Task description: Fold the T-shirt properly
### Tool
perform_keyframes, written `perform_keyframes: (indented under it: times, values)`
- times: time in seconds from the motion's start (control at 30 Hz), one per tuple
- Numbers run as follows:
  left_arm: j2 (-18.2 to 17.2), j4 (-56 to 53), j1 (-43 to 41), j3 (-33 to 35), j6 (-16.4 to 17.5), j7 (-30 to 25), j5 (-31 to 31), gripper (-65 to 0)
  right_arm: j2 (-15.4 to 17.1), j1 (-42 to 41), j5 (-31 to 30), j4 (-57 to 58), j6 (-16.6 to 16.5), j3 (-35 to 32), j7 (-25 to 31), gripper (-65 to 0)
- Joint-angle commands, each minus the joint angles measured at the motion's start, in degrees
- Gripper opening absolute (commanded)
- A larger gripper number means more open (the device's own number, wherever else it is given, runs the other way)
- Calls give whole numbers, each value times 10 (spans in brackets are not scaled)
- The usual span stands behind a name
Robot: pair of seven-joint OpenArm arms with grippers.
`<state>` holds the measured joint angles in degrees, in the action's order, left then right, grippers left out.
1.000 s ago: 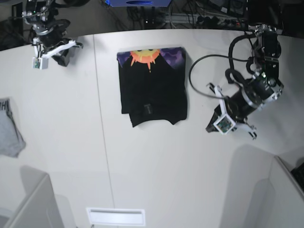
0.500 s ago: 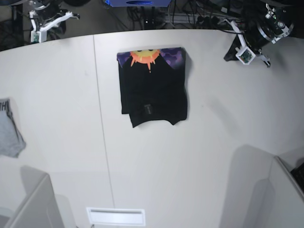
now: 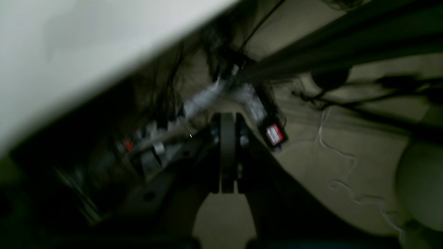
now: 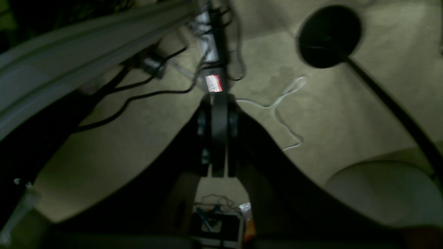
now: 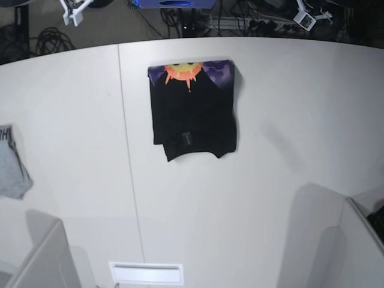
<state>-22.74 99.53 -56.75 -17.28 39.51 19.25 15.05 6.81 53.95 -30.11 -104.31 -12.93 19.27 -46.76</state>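
The black T-shirt (image 5: 193, 111) lies folded into a compact rectangle at the far middle of the white table (image 5: 270, 180), its purple and orange sun print showing along the far edge. Both arms are pulled back beyond the table's far edge. Only a bit of the left arm (image 5: 306, 18) shows at top right and of the right arm (image 5: 73, 9) at top left. In the left wrist view my left gripper (image 3: 227, 119) is shut and empty, over the floor beside the table edge. In the right wrist view my right gripper (image 4: 218, 103) is shut and empty, over the floor.
A small grey garment with dark lettering (image 5: 11, 165) lies at the table's left edge. Cables and power strips (image 5: 252, 24) run behind the table. White panels stand at the near left (image 5: 42, 258) and near right (image 5: 354, 246). A slot plate (image 5: 146, 273) sits at the near edge.
Both arms have withdrawn from over the table to beyond its far edge, nearly leaving the base view. The T-shirt has not moved.
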Motion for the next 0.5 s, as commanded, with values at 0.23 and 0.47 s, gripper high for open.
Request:
perform_keyframes:
  times: [0.23,0.47]
  values:
    - [68,-242,106,30,5,-13,-173,-650,78,-68,1,190,3,-173,82,-650]
    - [126,-418,221,35,-30,-23,-262,-650,122,-195,1,424,3,-335,188,-650]
